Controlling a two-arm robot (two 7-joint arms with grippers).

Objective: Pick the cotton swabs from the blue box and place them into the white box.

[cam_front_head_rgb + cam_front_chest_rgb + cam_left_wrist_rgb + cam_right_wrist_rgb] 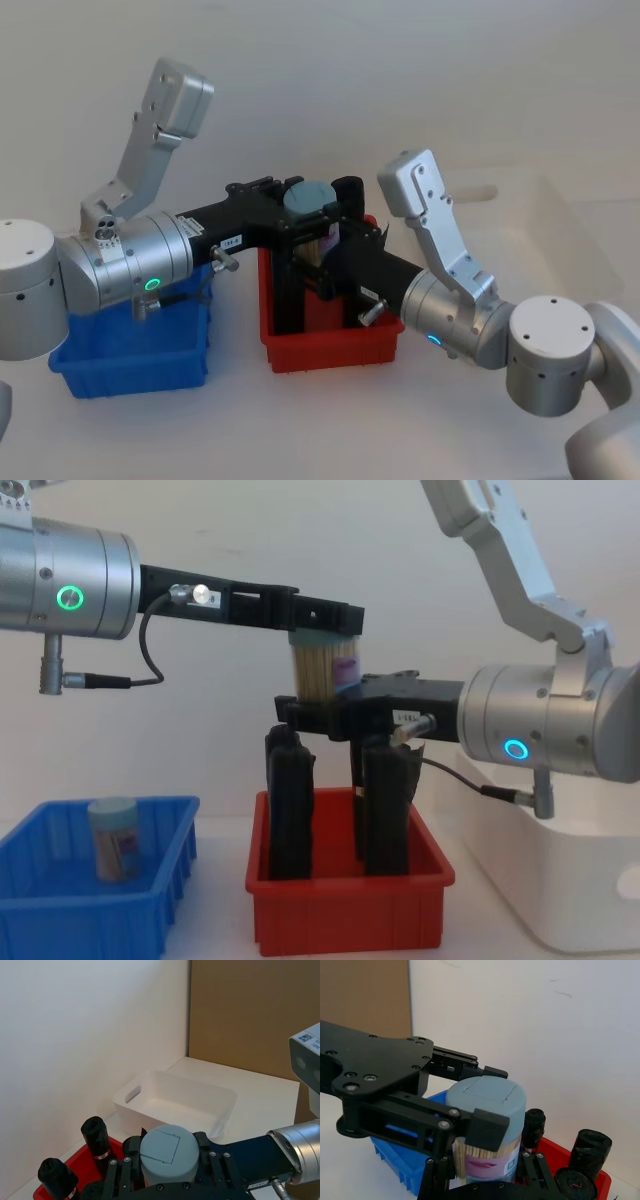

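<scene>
White surface (400, 420): one tub of cotton swabs (318, 670) hangs above the red bin (350, 910), fingers of the left gripper (322, 620) opening around its top, those of the right gripper (320, 712) closed round its base. A second tub (112, 838) sits in the blue box (60, 920); the white box (125, 1105) looks empty.

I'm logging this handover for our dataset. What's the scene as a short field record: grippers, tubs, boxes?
left gripper: jaws opening around lid of held tub, above red bin
right gripper: jaws shut on that tub's base
held tub: upright, mid-air
second tub: upright in blue box
white box: empty, right of red bin
red bin: holds black rolls
</scene>
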